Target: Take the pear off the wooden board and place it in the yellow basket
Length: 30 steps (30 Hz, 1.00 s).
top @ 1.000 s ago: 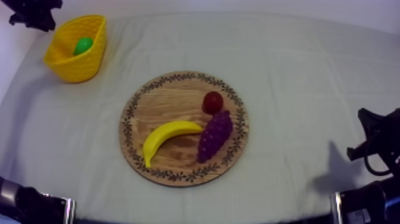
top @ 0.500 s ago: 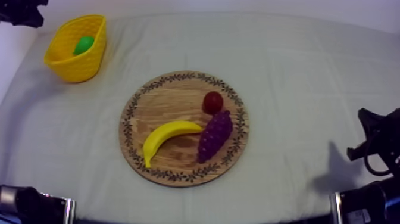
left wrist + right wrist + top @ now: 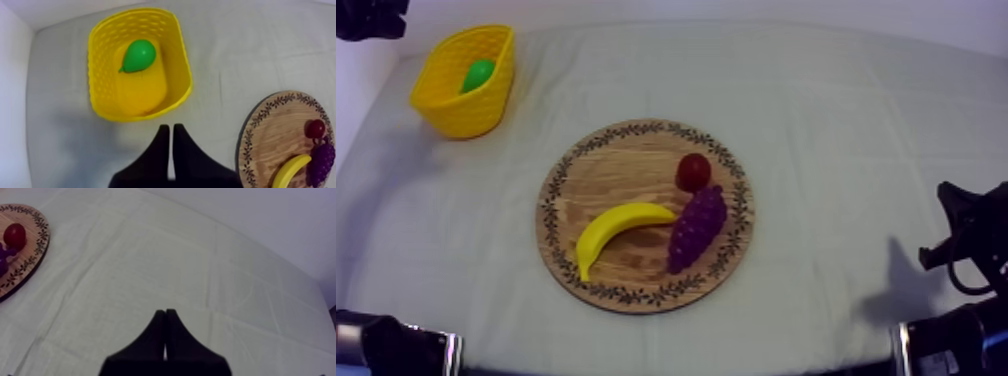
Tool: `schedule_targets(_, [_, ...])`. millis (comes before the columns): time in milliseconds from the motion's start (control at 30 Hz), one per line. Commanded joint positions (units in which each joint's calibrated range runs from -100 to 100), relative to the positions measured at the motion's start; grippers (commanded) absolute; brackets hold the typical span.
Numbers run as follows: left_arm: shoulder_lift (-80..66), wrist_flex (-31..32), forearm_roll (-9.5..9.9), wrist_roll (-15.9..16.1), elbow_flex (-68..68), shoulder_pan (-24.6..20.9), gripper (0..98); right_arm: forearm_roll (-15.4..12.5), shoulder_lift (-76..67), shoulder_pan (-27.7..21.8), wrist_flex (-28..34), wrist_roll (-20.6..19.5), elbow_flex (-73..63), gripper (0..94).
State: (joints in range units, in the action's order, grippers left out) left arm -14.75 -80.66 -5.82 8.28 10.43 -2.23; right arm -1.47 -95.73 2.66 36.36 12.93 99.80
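Before me, the grey-white clothed surface [image 3: 856, 120] bears two things, well apart: the yellow basket [image 3: 461, 115] at its far left corner, the round wooden board [image 3: 606, 180] near its middle.

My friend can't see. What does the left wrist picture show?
A green pear lies inside the yellow basket. The left gripper, shut and empty, is just outside the basket, with the wooden board nearby.
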Motion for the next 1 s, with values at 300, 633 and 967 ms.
schedule_targets(300, [-17.43, 12.15, 1.13, -0.8, 16.15, 0.06, 0.1, -0.02, -0.03, 0.02, 0.02, 0.02, -0.02, 0.4])
schedule_targets(633, [-34.3, 19.39, 0.44, -1.38, 28.0, -0.14, 0.1, -0.02, -0.03, 0.02, 0.02, 0.03, -0.02, 0.4])
schedule_targets(967, [-48.69, 21.69, -0.23, -2.48, 37.59, -0.51, 0.1, -0.02, -0.03, 0.02, 0.02, 0.0, -0.02, 0.4])
